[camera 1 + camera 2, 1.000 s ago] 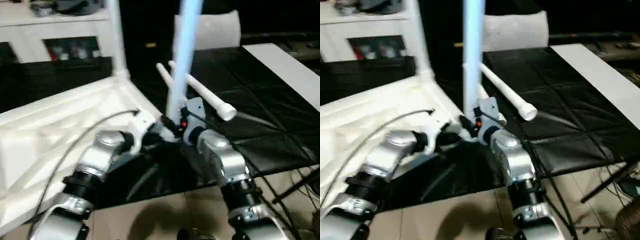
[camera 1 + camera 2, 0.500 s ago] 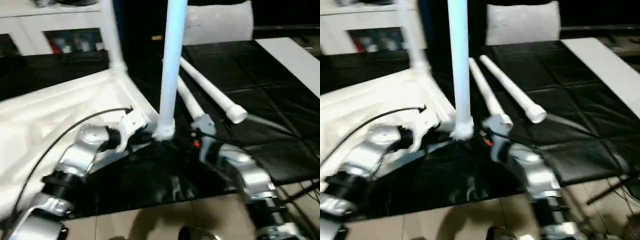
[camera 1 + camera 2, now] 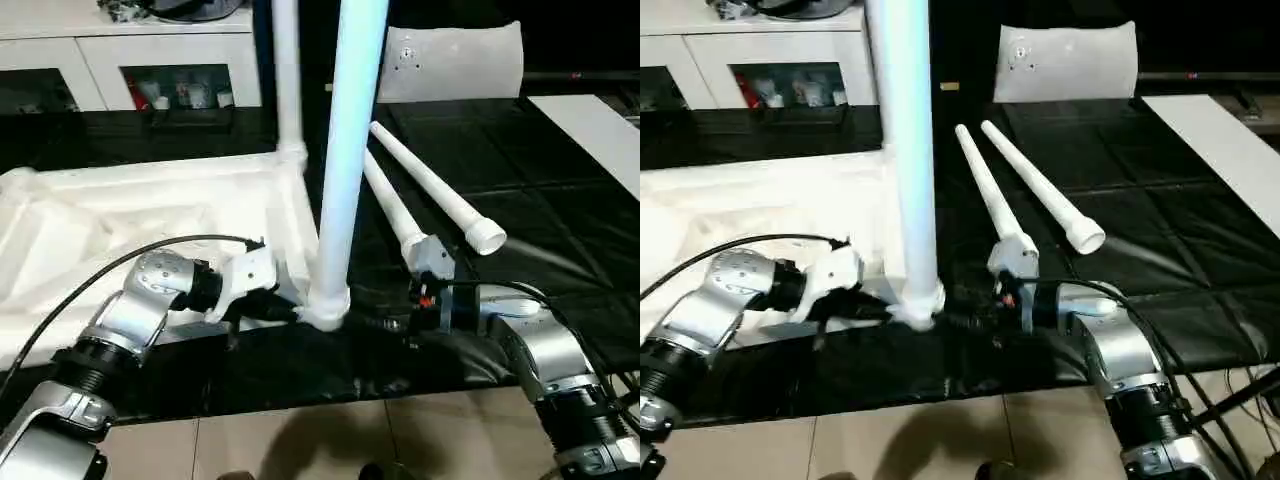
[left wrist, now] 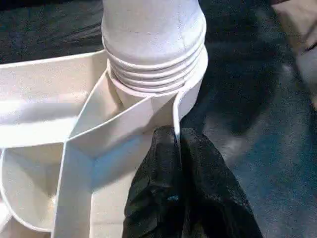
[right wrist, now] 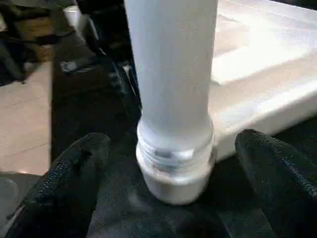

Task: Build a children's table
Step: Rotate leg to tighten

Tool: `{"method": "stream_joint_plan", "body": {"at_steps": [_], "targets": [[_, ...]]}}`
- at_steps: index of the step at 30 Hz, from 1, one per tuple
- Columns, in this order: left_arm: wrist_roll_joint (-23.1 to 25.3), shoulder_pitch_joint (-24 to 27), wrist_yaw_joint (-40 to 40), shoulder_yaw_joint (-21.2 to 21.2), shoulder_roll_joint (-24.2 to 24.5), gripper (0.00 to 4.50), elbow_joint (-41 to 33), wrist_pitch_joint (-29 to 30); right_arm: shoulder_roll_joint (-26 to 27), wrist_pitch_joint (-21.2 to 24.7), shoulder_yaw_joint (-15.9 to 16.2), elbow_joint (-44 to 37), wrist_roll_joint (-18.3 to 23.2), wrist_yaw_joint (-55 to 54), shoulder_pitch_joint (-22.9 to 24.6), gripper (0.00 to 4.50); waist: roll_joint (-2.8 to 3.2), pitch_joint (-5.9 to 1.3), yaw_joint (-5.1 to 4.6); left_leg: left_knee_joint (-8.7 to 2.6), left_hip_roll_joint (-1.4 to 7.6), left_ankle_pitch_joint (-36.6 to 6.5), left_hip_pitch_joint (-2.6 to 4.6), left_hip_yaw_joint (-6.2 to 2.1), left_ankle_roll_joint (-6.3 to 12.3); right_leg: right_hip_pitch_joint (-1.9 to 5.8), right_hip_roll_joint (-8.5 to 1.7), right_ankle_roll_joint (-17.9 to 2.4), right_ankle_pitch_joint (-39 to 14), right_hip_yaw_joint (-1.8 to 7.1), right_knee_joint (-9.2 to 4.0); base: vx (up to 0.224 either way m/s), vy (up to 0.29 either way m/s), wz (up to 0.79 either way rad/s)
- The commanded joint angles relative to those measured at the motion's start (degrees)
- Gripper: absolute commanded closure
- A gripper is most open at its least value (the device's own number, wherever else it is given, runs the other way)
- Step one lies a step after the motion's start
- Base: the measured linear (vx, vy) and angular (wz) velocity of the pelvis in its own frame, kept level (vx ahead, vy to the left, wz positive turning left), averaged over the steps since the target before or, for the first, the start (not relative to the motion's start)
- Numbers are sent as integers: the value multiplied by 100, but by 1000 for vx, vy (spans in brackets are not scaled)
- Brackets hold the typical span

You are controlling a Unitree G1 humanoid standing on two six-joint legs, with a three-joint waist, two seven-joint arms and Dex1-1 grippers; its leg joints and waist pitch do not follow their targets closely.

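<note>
Standing upright in the near right corner socket [image 4: 163,99] of the upturned tabletop [image 3: 150,220]: one white leg [image 3: 345,150], long axis vertical, threaded collar seated at the rim. Flanking that leg's base, wide apart and touching nothing, the right gripper [image 5: 173,163], just right of the socket and the nearer arm for any further turn. Beside the socket, on the left, the left gripper [image 4: 178,148], black fingers closed on the tabletop's thin rim wall, holding it. At the far right corner, a second leg [image 3: 288,80] already upright. Lying flat on the black mat [image 3: 560,230] to the right, two more legs [image 3: 1035,190], side by side, wide ends toward the near side. Sockets at the tabletop's left corners: cannot tell whether filled.
</note>
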Motion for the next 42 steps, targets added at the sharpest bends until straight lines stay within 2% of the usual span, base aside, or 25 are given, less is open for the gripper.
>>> {"method": "stream_joint_plan", "body": {"at_steps": [1, 2, 3, 4, 5, 6, 9, 11, 12, 24, 32, 38, 40, 42], "targets": [[72, -102, -351, -282, -23, 450, -48, -213, -1, -161, 28, 149, 79, 183, -235, 43, -43, -432, 4, -437, 104, -376, -105, 113, 475, 418, -313, -805, -1826, 382, -387, 0, 0, 0], [65, -112, -377, -298, -24, 450, -25, -250, -1, -178, 37, 203, 92, 218, -279, 46, -36, -434, 9, -436, 108, -355, -101, 114, 472, 411, -316, -840, -1783, 387, -374, 0, 0, 0], [61, -118, -391, -316, -28, 450, -15, -273, -15, -185, 56, 240, 103, 270, -310, 73, -58, -436, 20, -436, 109, -352, -101, 122, 458, 415, -307, -872, -1751, 388, -376, 0, 0, 0], [65, -121, -410, -335, -30, 450, -9, -300, -22, -192, 74, 270, 107, 313, -338, 73, -46, -444, 53, -434, 110, -306, -91, 125, 450, 416, -305, -899, -1649, 397, -358, 0, 0, 0], [76, -124, -454, -370, -36, 450, -5, -345, -27, -195, 99, 320, 118, 385, -384, 86, -74, -447, 58, -436, 111, -298, -91, 129, 459, 418, -304, -913, -1607, 397, -356, 0, 0, 0], [83, -122, -482, -391, -42, 450, -13, -359, -22, -188, 115, 353, 124, 431, -417, 86, -61, -451, 71, -441, 116, -285, -97, 122, 443, 426, -301, -940, -1539, 395, -340, 0, 0, 0], [106, -131, -534, -436, -56, 450, -15, -404, -3, -165, 171, 451, 129, 610, -502, 112, -94, -456, 72, -438, 105, -338, -111, 127, 416, 443, -304, -914, -1600, 393, -341, 0, 0, 0], [118, -141, -552, -445, -67, 450, 7, -434, -4, -143, 215, 510, 150, 724, -545, 121, -88, -452, 81, -439, 109, -354, -104, 129, 410, 433, -304, -889, -1675, 392, -353, 0, 0, 0], [125, -145, -558, -452, -72, 450, 11, -442, -4, -122, 233, 526, 171, 772, -561, 139, -100, -454, 84, -437, 109, -347, -106, 132, 406, 436, -304, -871, -1685, 394, -355, 0, 0, 0], [166, -153, -591, -523, -47, 450, 99, -590, 21, -117, 320, 809, 175, 1068, -722, 242, -93, -456, 150, -440, 112, -345, -97, 137, 362, 430, -301, -838, -1784, 386, -358, 0, 0, 0], [201, -148, -600, -532, -48, 450, 130, -616, 51, -116, 375, 912, 191, 1145, -778, 257, -90, -461, 178, -438, 114, -311, -101, 139, 339, 434, -292, -841, -1681, 389, -347, 0, 0, 0], [183, -116, -314, -435, -115, 450, 151, -407, 59, 53, 431, 504, 293, 1141, -445, 259, -63, -443, 184, -445, 120, -341, -92, 140, 346, 425, -281, -862, -1619, 391, -356, 0, 0, 0], [223, -119, 56, -341, -224, 450, 140, -70, 129, 167, 430, 200, 343, 939, -216, 259, -72, -438, 194, -452, 116, -357, -96, 143, 324, 434, -283, -827, -1673, 393, -362, 0, 0, 0], [166, -125, 544, -159, -434, 450, 64, 486, 370, 307, 371, -68, 336, 399, 27, 259, -75, -411, 199, -472, 124, -460, -58, 155, 271, 408, -282, -782, -1862, 403, -398, 0, 0, 0]]}}
